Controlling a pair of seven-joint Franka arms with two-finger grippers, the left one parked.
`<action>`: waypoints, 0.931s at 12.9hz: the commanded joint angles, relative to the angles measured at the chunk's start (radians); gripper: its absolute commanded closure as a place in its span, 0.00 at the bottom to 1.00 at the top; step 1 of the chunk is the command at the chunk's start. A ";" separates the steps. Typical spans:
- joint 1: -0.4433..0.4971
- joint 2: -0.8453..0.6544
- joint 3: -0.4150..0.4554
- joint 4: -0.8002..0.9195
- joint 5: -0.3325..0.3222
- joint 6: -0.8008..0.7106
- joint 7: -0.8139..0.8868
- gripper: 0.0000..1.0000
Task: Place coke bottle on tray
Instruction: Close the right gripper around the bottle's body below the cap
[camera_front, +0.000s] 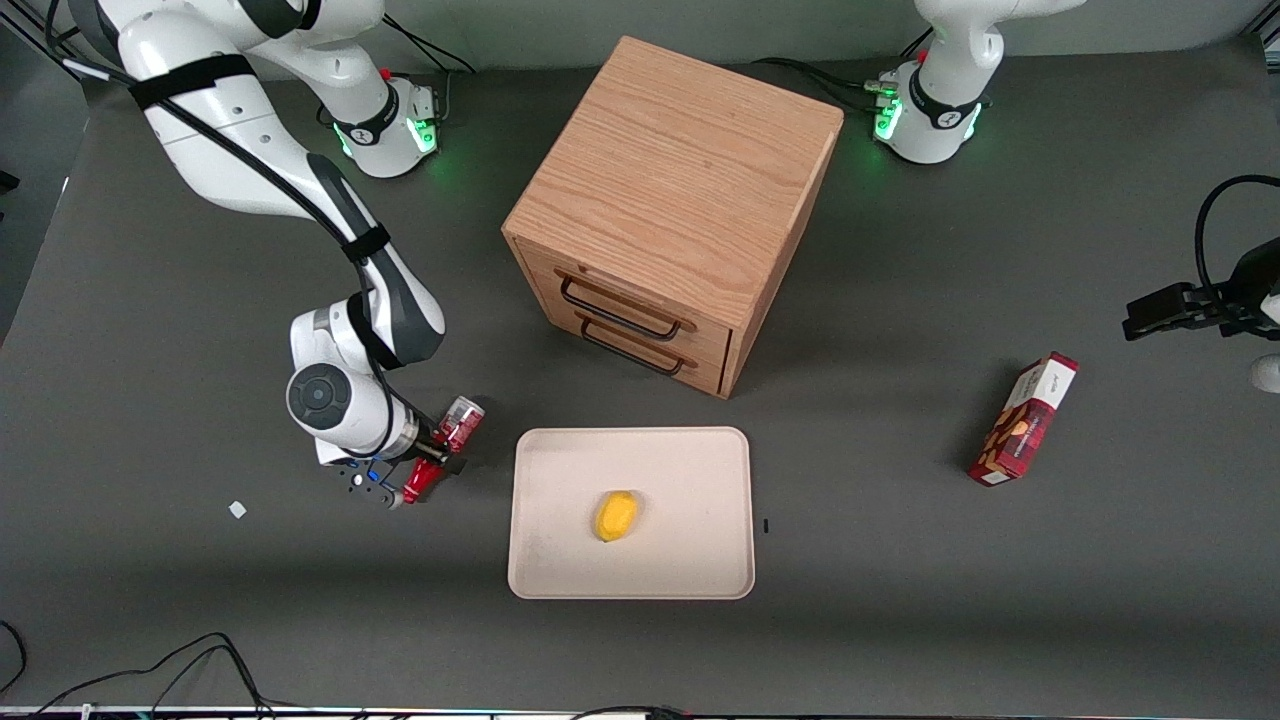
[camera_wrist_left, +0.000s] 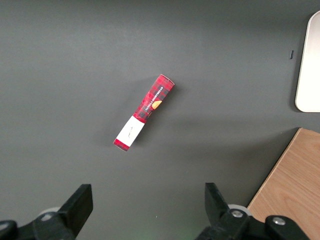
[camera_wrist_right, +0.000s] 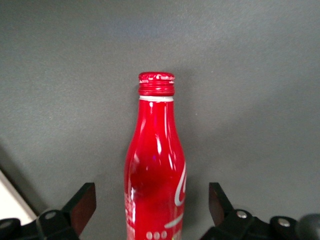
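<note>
Nearest the front camera, the beige tray (camera_front: 680, 470) is lying on the tabletop (camera_front: 900, 620) in the lower middle of the frame, carrying a yellow fruit (camera_front: 617, 516) near its centre. Beside the tray, toward the working arm's end, the coke bottle (camera_front: 458, 422) (camera_wrist_right: 155, 170) is resting off the tray, tilted, with its red cap pointing toward the camera. The gripper (camera_front: 440, 452) (camera_wrist_right: 151, 205) is straddling the bottle, its fingers (camera_wrist_right: 82, 205) spreading wide with gaps on both sides. A wooden cabinet (camera_front: 680, 190) is standing in the upper middle.
</note>
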 joint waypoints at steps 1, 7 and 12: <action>0.009 0.012 -0.004 -0.006 -0.030 0.043 0.060 0.00; 0.009 0.029 -0.004 -0.006 -0.031 0.063 0.074 0.00; 0.009 0.015 -0.004 -0.044 -0.065 0.092 0.074 1.00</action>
